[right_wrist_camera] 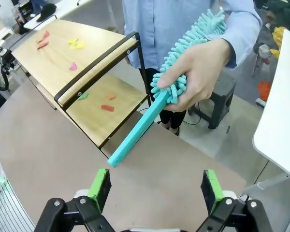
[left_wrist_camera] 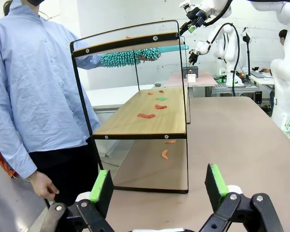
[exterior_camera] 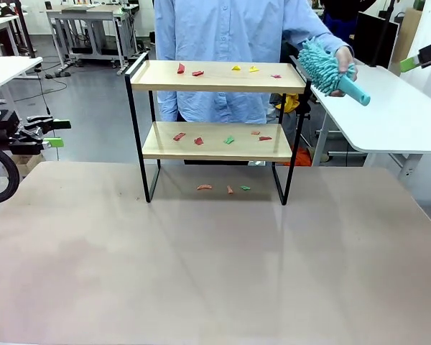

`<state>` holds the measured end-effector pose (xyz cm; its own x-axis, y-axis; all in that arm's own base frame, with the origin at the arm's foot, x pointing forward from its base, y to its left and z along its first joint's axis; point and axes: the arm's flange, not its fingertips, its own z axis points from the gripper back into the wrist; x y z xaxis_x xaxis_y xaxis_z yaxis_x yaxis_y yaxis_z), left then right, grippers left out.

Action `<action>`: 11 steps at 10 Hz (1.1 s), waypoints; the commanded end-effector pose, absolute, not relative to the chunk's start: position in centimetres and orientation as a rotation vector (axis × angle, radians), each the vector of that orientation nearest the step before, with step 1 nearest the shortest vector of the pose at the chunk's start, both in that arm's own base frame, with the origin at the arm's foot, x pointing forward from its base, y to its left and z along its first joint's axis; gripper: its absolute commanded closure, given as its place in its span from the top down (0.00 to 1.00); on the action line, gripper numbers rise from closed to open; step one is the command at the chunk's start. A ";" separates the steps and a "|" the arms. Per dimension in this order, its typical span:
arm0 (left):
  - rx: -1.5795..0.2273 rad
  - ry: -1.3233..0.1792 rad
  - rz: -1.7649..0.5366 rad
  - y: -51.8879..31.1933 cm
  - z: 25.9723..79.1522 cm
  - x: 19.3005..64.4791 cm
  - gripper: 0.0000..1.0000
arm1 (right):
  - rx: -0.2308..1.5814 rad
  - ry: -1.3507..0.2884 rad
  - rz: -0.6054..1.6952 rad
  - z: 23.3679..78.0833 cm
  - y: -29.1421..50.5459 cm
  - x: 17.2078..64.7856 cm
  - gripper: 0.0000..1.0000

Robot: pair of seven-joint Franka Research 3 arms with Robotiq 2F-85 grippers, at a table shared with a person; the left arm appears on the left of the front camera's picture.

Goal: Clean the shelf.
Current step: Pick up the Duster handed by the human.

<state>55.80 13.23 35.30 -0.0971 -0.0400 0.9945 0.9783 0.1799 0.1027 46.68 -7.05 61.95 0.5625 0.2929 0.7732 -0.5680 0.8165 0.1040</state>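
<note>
Fingers [left_wrist_camera: 100, 189] of left gripper [left_wrist_camera: 159, 186] and right gripper [right_wrist_camera: 155, 186] are spread, empty; shelf [exterior_camera: 215, 77], at table's [exterior_camera: 201, 273] far edge, is judged light, stiff, graspable by side rail [exterior_camera: 138, 62].

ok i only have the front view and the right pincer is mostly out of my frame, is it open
observer: yes, in the right wrist view the right pincer stands wide open with nothing between its pads.
operator: where does the duster handle point
observer: the person's hand grips the duster at its fluffy head, and the bare handle end points down at the pad on that picture's left.
operator: and their other hand
observer: in the left wrist view the other hand hangs low at their side, beside the shelf.
</note>
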 end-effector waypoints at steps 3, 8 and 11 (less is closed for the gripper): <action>-0.995 -1.351 -1.167 13.2 35.5 55.7 1.00 | 0.125 -0.673 0.317 66.2 2.4 49.5 1.00; -0.995 -1.351 -1.167 13.2 35.5 55.7 1.00 | 0.074 -0.578 0.228 63.1 8.0 51.9 1.00; -0.995 -1.351 -1.167 13.2 35.5 55.7 1.00 | 0.058 -0.541 0.176 60.9 7.5 52.8 1.00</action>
<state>55.82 13.24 35.20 -0.0956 -0.0398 0.9946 0.9784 0.1800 0.1013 52.62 7.41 60.57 0.8335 0.1857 0.5203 -0.2339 0.9719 0.0279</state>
